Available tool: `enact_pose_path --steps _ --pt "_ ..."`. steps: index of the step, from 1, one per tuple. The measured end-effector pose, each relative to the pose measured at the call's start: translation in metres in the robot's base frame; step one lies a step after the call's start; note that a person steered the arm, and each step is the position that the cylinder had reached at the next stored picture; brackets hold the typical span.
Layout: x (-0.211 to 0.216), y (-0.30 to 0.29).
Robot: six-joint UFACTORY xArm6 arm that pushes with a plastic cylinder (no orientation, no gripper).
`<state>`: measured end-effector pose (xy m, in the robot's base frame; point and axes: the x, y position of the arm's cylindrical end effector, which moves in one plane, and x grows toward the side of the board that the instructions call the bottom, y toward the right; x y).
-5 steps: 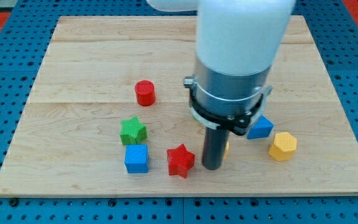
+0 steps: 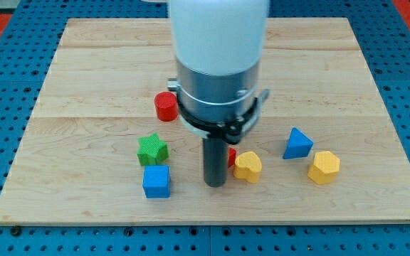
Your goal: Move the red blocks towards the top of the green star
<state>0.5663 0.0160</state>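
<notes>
My tip (image 2: 214, 183) rests on the board right of the blue cube (image 2: 156, 181) and below-right of the green star (image 2: 152, 149). A red cylinder (image 2: 166, 106) stands above the green star, partly behind the arm's body. Only a red sliver of the red star (image 2: 231, 156) shows at the rod's right edge. The rest of it is hidden behind the rod.
A yellow block (image 2: 248, 166) lies just right of the rod. A blue triangular block (image 2: 297, 144) and a yellow hexagonal block (image 2: 324, 167) lie further to the view's right. The wooden board (image 2: 84, 71) sits on a blue pegboard.
The arm has moved to the view's left. The red star has left its spot near the bottom and now sits higher, mostly behind the rod. The yellow block has come into view.
</notes>
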Motion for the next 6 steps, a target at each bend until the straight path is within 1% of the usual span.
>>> enact_pose_path --steps 1,2,3,5,6 --pt "0.005 0.033" --pt "-0.03 0.025" --pt "-0.067 -0.012" --pt "-0.024 -0.026" --pt "-0.073 -0.055"
